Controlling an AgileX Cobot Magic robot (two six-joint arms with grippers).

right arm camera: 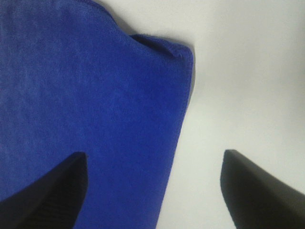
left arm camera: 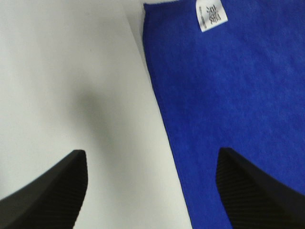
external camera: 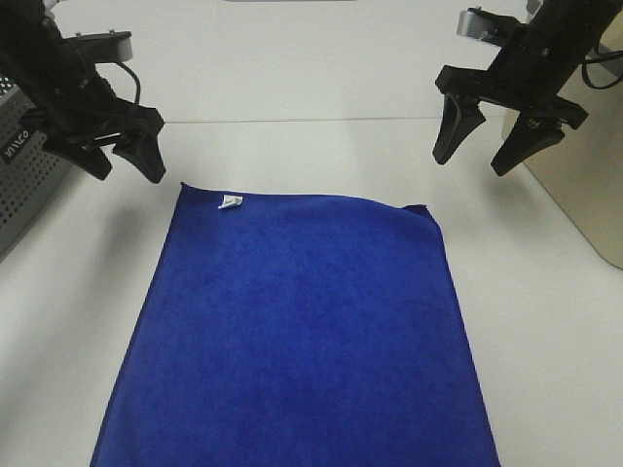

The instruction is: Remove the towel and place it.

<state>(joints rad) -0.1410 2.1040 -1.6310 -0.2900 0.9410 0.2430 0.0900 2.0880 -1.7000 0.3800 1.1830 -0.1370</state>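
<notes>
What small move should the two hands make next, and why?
Probably lower both to pinch the far corners of the towel: the left hand and right hand are open, raised, each lined up over a side edge near a corner, holding nothing.

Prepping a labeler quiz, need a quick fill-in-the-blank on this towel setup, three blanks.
1. The towel spread flat on the table is ____ in colour.
2. The left end effector and the right end effector each have jaws standing ____.
3. Of the two, the towel's white tag lies nearer the ____ one.

Missing words: blue; open; left.
</notes>
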